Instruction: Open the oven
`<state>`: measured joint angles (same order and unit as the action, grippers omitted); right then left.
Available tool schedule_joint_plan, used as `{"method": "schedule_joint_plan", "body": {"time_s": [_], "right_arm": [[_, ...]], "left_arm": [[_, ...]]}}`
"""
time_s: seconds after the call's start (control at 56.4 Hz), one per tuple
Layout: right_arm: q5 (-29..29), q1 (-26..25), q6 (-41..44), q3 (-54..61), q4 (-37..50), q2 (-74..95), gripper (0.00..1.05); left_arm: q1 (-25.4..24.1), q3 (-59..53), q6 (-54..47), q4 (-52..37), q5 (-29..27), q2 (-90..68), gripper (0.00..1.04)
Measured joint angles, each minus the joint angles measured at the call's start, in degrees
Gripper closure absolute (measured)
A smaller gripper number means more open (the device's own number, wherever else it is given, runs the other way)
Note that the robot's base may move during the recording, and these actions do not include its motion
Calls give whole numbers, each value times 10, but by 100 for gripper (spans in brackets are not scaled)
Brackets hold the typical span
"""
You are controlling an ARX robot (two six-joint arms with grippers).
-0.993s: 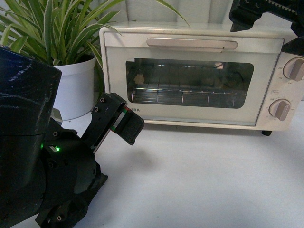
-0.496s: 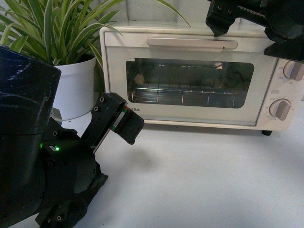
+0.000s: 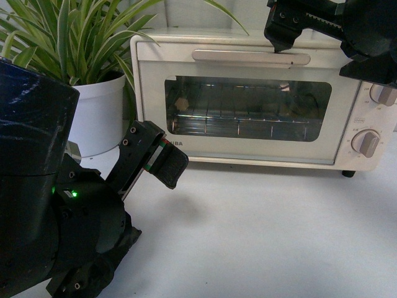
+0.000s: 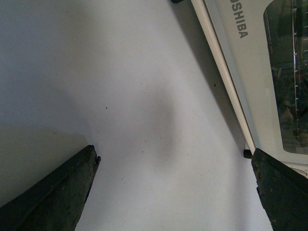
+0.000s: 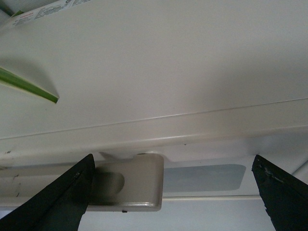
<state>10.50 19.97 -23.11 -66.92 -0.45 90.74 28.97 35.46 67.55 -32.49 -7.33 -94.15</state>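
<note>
Both grippers are spread wide, grasping nothing: the right gripper (image 5: 171,191) hangs over the right end of the handle (image 3: 248,56) on the shut oven (image 3: 248,152), which stands along the far edge of the worktop (image 3: 260,236), while the left gripper (image 4: 175,185) hovers low near the left edge, before the door's lower left corner.

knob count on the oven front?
2. Both on the oven right panel: upper knob, partly hidden by the right arm; lower knob directly below, fully visible.
</note>
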Motion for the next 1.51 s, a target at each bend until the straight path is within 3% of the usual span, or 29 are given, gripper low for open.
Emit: {"method": "schedule_joint_plan", "body": {"time_s": [1.259,1.507], "right_arm": [[-95,40,85,290,142,-123,9],[-93,12,80,335,132,-193,9]], "left_arm": [[-2,-1,-2,3,0,1,7],[-5,-6,-19,6,-5,7,7]]}}
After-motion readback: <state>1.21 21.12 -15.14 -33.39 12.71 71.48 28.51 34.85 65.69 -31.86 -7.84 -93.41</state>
